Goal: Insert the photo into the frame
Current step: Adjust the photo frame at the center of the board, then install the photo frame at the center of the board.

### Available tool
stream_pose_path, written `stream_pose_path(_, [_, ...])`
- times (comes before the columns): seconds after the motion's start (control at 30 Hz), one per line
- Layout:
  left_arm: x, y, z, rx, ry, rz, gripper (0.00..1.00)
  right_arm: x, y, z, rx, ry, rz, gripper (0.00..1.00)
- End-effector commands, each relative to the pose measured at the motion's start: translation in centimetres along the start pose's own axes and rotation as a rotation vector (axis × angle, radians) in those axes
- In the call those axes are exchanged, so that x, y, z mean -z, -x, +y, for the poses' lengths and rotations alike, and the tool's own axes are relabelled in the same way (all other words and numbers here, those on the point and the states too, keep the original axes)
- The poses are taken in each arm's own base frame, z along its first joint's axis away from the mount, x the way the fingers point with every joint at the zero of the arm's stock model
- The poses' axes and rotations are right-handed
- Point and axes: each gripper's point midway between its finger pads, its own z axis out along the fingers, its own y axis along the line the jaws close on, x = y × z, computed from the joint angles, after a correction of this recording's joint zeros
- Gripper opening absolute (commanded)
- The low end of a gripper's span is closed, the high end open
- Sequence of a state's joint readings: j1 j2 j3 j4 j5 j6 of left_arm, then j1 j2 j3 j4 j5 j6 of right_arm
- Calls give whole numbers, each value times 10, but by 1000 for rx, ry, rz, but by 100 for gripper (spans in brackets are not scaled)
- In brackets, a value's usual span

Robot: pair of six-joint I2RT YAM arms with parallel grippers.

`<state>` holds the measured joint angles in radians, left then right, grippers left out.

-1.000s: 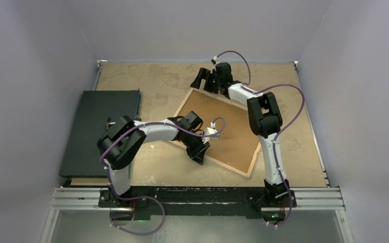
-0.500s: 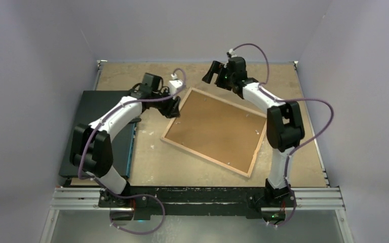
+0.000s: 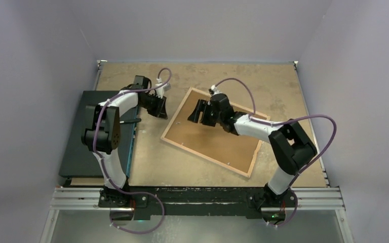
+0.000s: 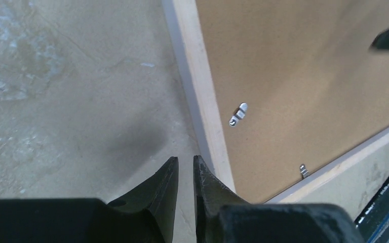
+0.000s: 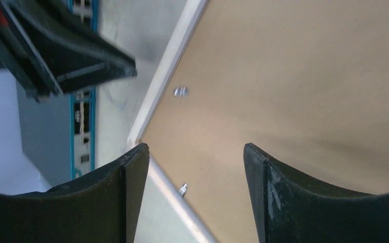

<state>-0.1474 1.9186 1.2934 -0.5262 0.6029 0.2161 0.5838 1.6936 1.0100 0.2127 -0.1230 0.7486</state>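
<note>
Repositioning done: left gripper, nearly shut and empty, waits beside the frame; right gripper, jaws open, has moved over its backing board, likely for the clips.

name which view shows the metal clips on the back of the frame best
Left wrist: one metal clip on the frame backing shows close and sharp, with a second near the adjacent edge. Right wrist shows two clips, but blurred. Top external shows the whole frame, its clips only as tiny specks.
</note>
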Motion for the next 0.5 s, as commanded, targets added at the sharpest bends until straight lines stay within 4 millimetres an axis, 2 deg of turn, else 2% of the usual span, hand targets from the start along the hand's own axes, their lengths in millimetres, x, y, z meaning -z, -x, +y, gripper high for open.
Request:
stream_pose_path(0.0, [-1,5,-19,3,-102,-27,17,-6,-12,40,-78,121,-31,67])
stream_pose_path(0.17, [-3,-7,-21,-3,-114,-12,20,-32,-41,55,-99,157,33,63])
stream_pose_path(0.47, [-15,-28,-18,26,-120,29,18,-62,-52,60,-146,169,51,61])
